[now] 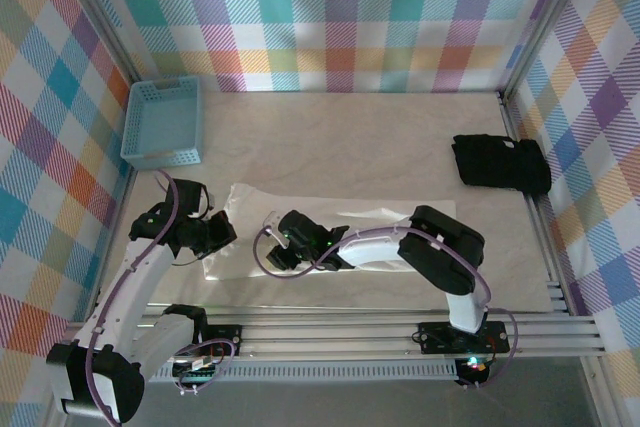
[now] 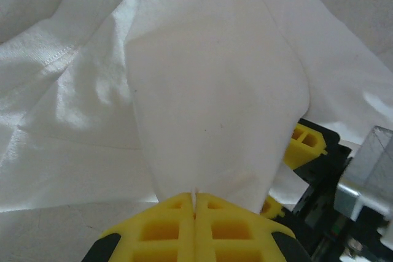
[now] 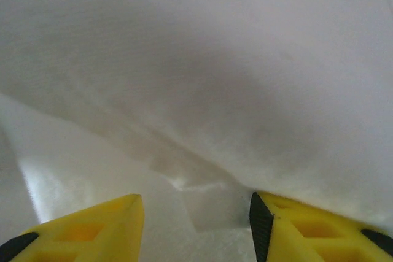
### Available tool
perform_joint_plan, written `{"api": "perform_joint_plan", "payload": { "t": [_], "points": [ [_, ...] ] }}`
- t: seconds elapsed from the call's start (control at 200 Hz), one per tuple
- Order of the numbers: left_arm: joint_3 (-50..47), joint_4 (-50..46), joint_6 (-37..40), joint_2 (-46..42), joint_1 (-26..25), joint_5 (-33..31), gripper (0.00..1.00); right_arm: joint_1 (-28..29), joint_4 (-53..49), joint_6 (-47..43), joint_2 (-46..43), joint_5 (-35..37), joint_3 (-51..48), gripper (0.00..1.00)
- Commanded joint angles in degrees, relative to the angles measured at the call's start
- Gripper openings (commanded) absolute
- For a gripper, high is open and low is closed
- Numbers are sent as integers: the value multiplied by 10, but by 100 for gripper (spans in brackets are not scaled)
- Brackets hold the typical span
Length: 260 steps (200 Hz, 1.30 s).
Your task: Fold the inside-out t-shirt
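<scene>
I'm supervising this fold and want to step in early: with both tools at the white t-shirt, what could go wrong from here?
The left tool pinches only a thin fold of the t-shirt at its tips; a pull could slip it free. The right tool stands open over a layered edge and may catch just one layer. Seen from above, the tools sit close together, so they might bump.
</scene>
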Motion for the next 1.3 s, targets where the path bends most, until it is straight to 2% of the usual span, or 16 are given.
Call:
{"api": "perform_joint_plan", "payload": {
  "t": [0.0,0.185,0.3,0.595,0.74,0.895,1.045,1.125,1.225,1.295],
  "points": [
    [7,-1,8,-4,3,6,0,2,14,19,12,43,14,39],
    [5,0,8,-4,2,-5,0,2,33,21,-19,50,-17,12],
    [4,3,6,-3,3,-10,0,2,27,17,-47,44,-33,1],
    [-11,17,-11,-3,2,-30,0,2,-50,12,-108,-2,-43,0],
    [-39,37,-36,-6,-1,-34,0,2,-104,6,-128,-29,-45,3],
    [-66,52,-60,-14,-5,-61,8,1,-147,-2,-128,-63,-49,8],
    [-78,58,-72,-33,-6,-95,33,1,-192,-14,-137,-85,-55,18],
    [-72,52,-71,-42,-6,-125,44,-3,-216,-32,-156,-87,-55,28],
    [-71,86,-65,-46,-6,-133,50,-16,-210,-45,-181,-122,-51,41],
    [-76,165,-59,-22,-10,-90,51,-30,-179,-38,-186,-159,-47,43]
  ]
}}
